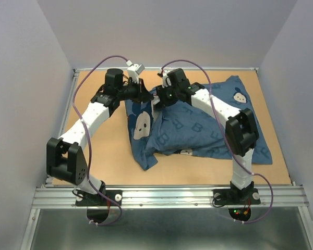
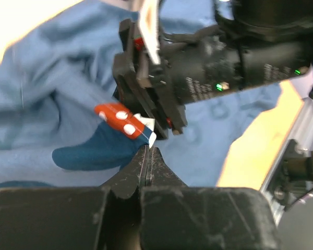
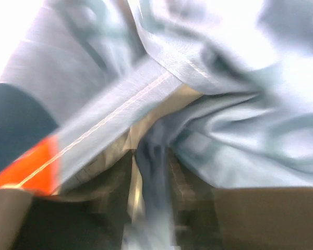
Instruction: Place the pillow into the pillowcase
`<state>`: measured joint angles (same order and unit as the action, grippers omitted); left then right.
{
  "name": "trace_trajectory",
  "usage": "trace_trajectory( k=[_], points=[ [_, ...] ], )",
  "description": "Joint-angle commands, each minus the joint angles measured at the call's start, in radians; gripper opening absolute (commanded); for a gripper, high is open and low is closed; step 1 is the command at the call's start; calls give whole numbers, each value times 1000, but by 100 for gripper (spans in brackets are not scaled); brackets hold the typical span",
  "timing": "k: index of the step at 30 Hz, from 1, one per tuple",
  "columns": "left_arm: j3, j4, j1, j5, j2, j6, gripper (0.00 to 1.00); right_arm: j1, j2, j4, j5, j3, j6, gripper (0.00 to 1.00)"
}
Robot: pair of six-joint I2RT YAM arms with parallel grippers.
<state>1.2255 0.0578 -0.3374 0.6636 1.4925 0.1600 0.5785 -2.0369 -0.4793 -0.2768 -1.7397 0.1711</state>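
- Left pincer [image 2: 147, 152]: closed tight, the two fingers pressed flat against each other. Their tips nip the edge of the case [image 1: 198, 130], right at a red bow [image 2: 117, 119] with white dots.
- A dark blue fold of cloth runs up to those tips from the left. The rest of the case spreads pale blue beyond and to the left of them.
- Right pincer [image 3: 148, 161]: partly open. A thin fold of blue cloth runs down between its fingers [image 3: 190, 192], with a pale slit showing beside the fold. The view is blurred, so whether the pads press the cloth cannot be told.
- Just beyond the right pincer's tips a stitched hem [image 3: 120, 112] crosses slantwise. A patch of red and dark blue print lies to their left.
- The two pincers face each other and stand just beside each other. In the left wrist view the right pincer's black body is straight ahead of the left tips, very near them.
- From above, both meet at the case's far left corner. From there the case stretches toward the arm bases and to the right across the table [image 1: 198, 174], plump and creased.
- A mouse face [image 1: 142, 125] lies on the cloth near the left pincer, on its base side.
- Pillow: hidden. The case bulges, but no white cushion shows plainly. A pale strip under the hem by the right pincer may be it or not; that cannot be told.
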Motion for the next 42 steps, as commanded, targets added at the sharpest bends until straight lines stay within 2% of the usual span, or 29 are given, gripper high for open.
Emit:
trace_trajectory(
  k=[1, 2, 3, 4, 8, 11, 15, 17, 19, 20, 21, 23, 24, 26, 27, 30, 35, 39, 41, 42],
  points=[
    [141, -47, 24, 154, -8, 39, 0, -5, 118, 28, 66, 41, -83, 50],
    [156, -41, 29, 163, -5, 42, 0, -5, 124, 15, 65, 49, -96, 57],
    [178, -32, 31, 162, -2, 44, 0, -5, 132, -22, 38, 54, -125, 70],
    [187, -26, 32, 157, 0, 41, 0, -5, 144, -39, 21, 57, -131, 73],
    [189, -7, 34, 114, 17, 19, 0, -5, 252, -151, -122, 93, -108, 78],
    [181, -4, 37, 126, 34, 26, 0, -3, 300, -156, -206, 169, -93, 79],
    [183, -13, 37, 122, 37, 42, 0, -2, 261, -153, -304, 279, -90, 67],
    [193, 2, 38, 117, 32, 39, 0, 0, 175, -140, -309, 305, -56, 61],
    [209, 34, 41, 131, 34, 29, 0, 0, 100, -131, -286, 304, -53, 57],
    [218, 51, 46, 142, 31, 13, 0, -5, 84, -90, -213, 308, -39, 53],
    [233, 91, 51, 168, 29, 4, 0, -11, 66, -65, -175, 316, -30, 42],
    [253, 152, 73, 211, 25, -57, 0, -54, 47, -24, -92, 307, -10, 29],
    [275, 245, 83, 231, 20, -88, 0, -74, 37, -22, -76, 290, 19, 15],
    [279, 344, 103, 287, 0, -181, 0, -135, 15, -22, -52, 241, 48, 4],
    [279, 463, 110, 289, -5, -294, 0, -155, 14, -21, -47, 227, 54, 1],
    [211, 614, 110, 303, -38, -439, 0, -198, 14, -1, -23, 171, 89, 0],
    [157, 758, 104, 352, -57, -617, 0, -216, 21, 94, 37, 141, 197, 1],
    [268, 917, 101, 430, -20, -709, 0, -209, 0, 165, 50, 190, 289, 0],
    [340, 924, 91, 491, 18, -676, 0, -187, -17, 168, 97, 226, 294, 0],
    [423, 903, 84, 502, 35, -648, 0, -178, -23, 176, 91, 247, 292, 0]
  ],
)
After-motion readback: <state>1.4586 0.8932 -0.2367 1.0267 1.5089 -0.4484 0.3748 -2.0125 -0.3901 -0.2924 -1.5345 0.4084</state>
